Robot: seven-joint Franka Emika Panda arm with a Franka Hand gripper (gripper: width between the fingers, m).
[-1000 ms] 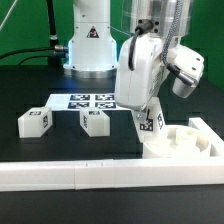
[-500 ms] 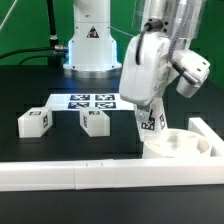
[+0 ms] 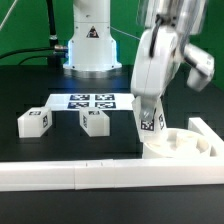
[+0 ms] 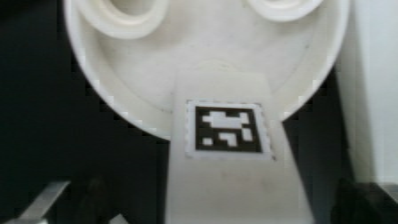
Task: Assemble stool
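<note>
My gripper (image 3: 147, 104) is open around a white stool leg (image 3: 150, 122) with a square tag. The leg is tilted, and its lower end rests at the left rim of the round white seat (image 3: 183, 144). The seat lies at the exterior view's right, against the rail corner. In the wrist view the leg (image 4: 228, 165) runs between my dark fingers (image 4: 57, 203) and reaches onto the seat (image 4: 125, 70), whose holes show at the far edge. Two more tagged legs (image 3: 35, 121) (image 3: 95, 120) lie on the black table at the exterior view's left.
The marker board (image 3: 93, 100) lies flat behind the loose legs. A long white border rail (image 3: 90, 176) runs along the front and turns up at the exterior view's right (image 3: 205, 132). The robot's base (image 3: 90, 45) stands at the back.
My hand has shifted slightly toward the exterior view's right. The leg's lower end has stayed at the seat. The loose legs have not moved.
</note>
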